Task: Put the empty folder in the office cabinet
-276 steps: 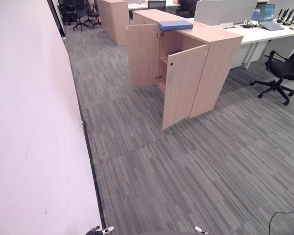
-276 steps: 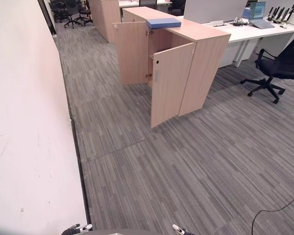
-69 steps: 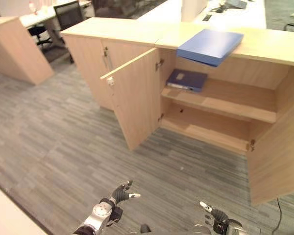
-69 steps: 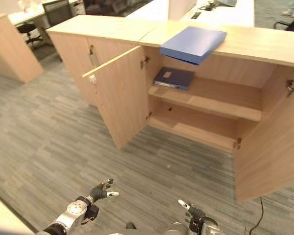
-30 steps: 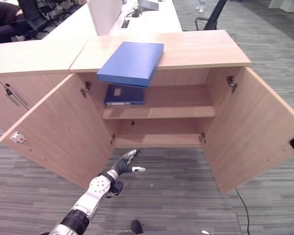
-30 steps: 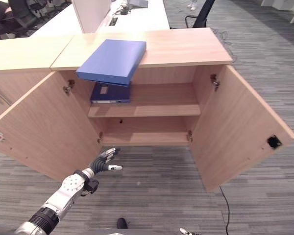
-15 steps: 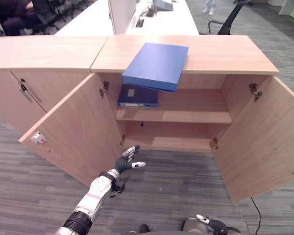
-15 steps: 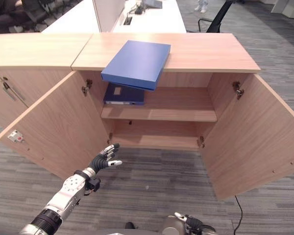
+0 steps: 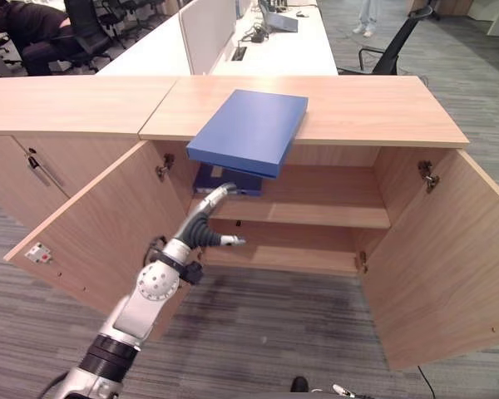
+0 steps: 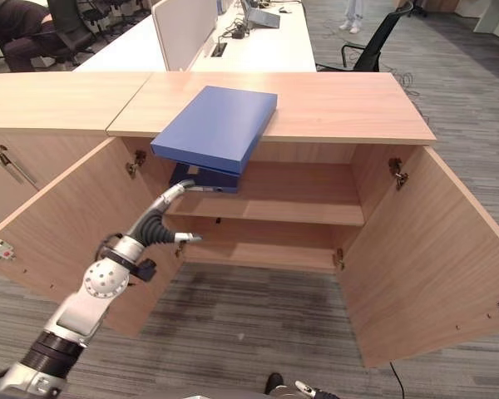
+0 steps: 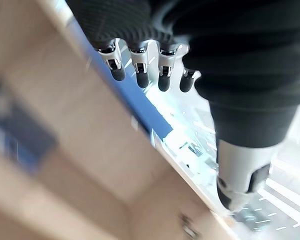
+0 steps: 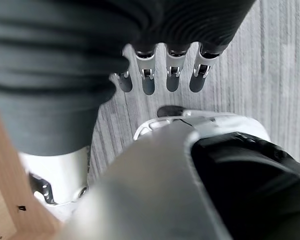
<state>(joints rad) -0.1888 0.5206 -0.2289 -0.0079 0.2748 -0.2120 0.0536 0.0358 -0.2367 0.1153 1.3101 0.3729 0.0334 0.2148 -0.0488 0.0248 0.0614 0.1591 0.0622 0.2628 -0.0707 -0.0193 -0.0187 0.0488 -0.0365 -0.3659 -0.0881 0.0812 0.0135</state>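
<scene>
A flat blue folder (image 9: pixel 249 131) lies on top of the open wooden cabinet (image 9: pixel 366 108), with its near corner sticking out past the front edge. A darker blue folder (image 10: pixel 201 177) rests on the upper shelf (image 9: pixel 316 206) just below it. My left hand (image 9: pixel 203 228) is raised in front of the left half of the opening, open, its straight fingers (image 11: pixel 140 75) pointing up at the underside of the overhanging folder (image 11: pixel 140 107) and holding nothing. My right hand (image 12: pixel 147 82) hangs low over the carpet, fingers relaxed and empty.
Both cabinet doors stand wide open, the left door (image 9: pixel 108 224) beside my left arm and the right door (image 9: pixel 449 258) on the other side. A closed cabinet (image 9: pixel 50 104) adjoins on the left. White desks (image 9: pixel 258 41), office chairs and a seated person (image 9: pixel 25 33) lie behind.
My left hand has risen from low before the cabinet to just under the overhanging folder. The camera has shifted a little. Both folders lie as before.
</scene>
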